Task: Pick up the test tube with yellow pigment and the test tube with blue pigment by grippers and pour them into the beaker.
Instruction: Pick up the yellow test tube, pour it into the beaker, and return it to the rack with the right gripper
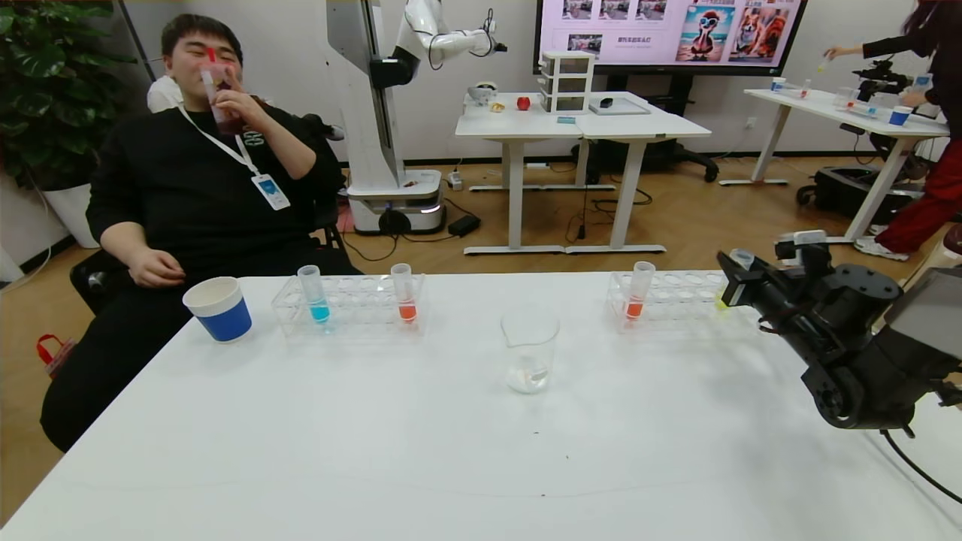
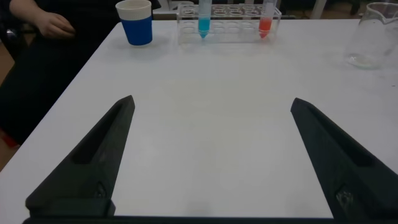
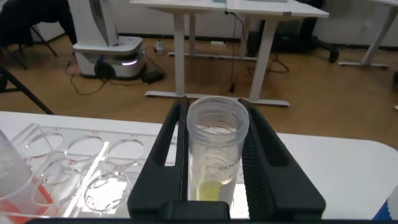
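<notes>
My right gripper (image 1: 727, 282) is shut on the test tube with yellow pigment (image 3: 216, 155), which stands upright between its fingers (image 3: 155, 155) at the right end of the right rack (image 1: 676, 297). A little yellow liquid shows at the tube's bottom (image 1: 720, 303). I cannot tell whether it is clear of the rack. The test tube with blue pigment (image 1: 314, 294) stands in the left rack (image 1: 349, 304); it also shows in the left wrist view (image 2: 203, 18). The beaker (image 1: 530, 349) stands mid-table between the racks. My left gripper (image 2: 211, 106) is open and empty over bare table, out of the head view.
An orange-red tube (image 1: 404, 293) stands in the left rack and another (image 1: 639, 289) in the right rack. A white cup with a blue sleeve (image 1: 218, 308) stands left of the left rack. A seated man (image 1: 203, 180) is behind the table's far left edge.
</notes>
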Available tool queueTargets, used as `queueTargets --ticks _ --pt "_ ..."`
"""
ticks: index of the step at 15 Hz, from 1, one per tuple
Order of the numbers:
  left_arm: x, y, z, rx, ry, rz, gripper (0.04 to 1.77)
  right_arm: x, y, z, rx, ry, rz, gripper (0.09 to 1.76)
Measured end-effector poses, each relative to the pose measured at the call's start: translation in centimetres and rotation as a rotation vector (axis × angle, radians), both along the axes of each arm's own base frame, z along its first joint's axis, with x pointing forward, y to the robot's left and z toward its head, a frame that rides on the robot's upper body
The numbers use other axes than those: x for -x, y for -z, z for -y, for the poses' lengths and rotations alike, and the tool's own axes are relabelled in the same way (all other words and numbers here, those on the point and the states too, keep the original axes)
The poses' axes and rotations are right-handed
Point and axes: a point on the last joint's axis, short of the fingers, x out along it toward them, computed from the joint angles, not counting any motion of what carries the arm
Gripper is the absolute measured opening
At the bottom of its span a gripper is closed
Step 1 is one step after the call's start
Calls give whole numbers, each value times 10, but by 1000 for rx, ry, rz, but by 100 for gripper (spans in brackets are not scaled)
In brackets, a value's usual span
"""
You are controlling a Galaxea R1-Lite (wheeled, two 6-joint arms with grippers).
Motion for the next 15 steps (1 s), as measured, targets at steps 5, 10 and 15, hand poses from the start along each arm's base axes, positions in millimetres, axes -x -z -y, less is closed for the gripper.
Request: queueTargets --ticks 5,10,15 --pt "0 0 0 0 0 0 175 5 -44 -5 4 -14 5 51" --pt "0 0 0 0 -1 0 175 9 -76 -5 18 -7 77 51" --pt "0 0 0 0 0 0 175 -4 -94 -20 57 -59 46 51"
